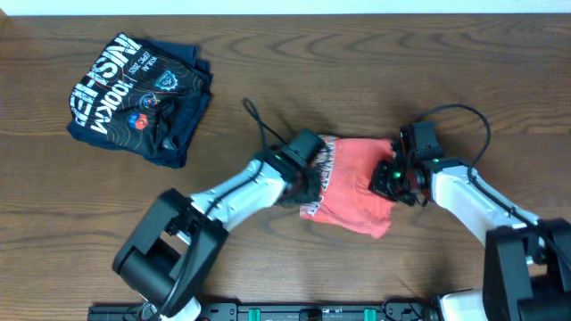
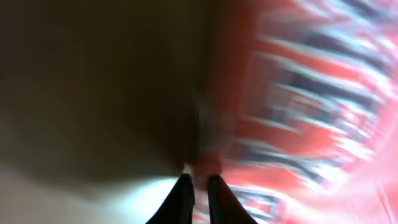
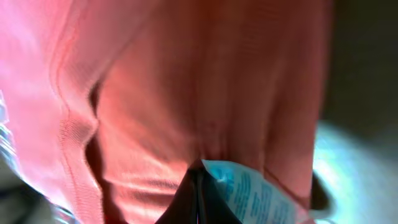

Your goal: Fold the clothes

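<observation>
The clothes (image 1: 357,183), an orange-red T-shirt, lie bunched in the middle of the table between my two grippers. White lettering shows at the shirt's left side, blurred in the left wrist view (image 2: 311,112). My left gripper (image 1: 310,168) is at that left edge, and its jaws (image 2: 200,186) are shut on a thin fold of pink cloth. My right gripper (image 1: 393,178) is at the shirt's right edge. Its fingers (image 3: 197,186) are pressed together, with creases in the fabric (image 3: 186,93) running to their tips. A white printed label (image 3: 255,190) drapes over one finger.
A dark navy shirt (image 1: 138,94) with white lettering lies folded at the back left. Black cables (image 1: 259,120) loop over the wooden table (image 1: 268,53) behind each arm. The arms' bases stand at the front edge.
</observation>
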Available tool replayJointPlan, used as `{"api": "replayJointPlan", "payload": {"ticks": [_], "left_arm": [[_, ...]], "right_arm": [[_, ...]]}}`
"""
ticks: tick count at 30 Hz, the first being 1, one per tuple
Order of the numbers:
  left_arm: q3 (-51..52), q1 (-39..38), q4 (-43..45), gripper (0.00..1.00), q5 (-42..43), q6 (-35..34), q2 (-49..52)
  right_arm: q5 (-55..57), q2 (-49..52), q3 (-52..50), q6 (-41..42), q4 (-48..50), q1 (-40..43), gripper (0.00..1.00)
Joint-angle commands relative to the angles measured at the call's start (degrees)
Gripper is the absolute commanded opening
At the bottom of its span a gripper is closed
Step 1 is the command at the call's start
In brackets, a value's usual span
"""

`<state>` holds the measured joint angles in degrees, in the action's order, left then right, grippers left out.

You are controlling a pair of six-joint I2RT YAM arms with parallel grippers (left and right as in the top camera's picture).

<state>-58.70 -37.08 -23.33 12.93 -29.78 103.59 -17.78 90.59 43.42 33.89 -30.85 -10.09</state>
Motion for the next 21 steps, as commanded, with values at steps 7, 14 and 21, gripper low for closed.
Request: {"api": "replayJointPlan", "payload": {"ticks": [7, 14, 21], "left_arm": [[-3.4, 13.7, -1.1, 0.21, 4.6, 8.0, -1.1], [-3.8, 12.5, -2.8, 0.25, 16.8, 8.6, -8.2], [-2.4, 2.6, -0.8, 0.19, 14.3, 8.8, -8.2]], "right_arm": [[5.7, -14.4, -2.2, -0.8, -9.0, -1.2, 0.08], [0.0, -23.8, -2.2, -14.3, 0.3, -1.2, 0.17], [13.4, -18.3, -2.2, -13.4, 5.4, -0.5, 0.27]]}}
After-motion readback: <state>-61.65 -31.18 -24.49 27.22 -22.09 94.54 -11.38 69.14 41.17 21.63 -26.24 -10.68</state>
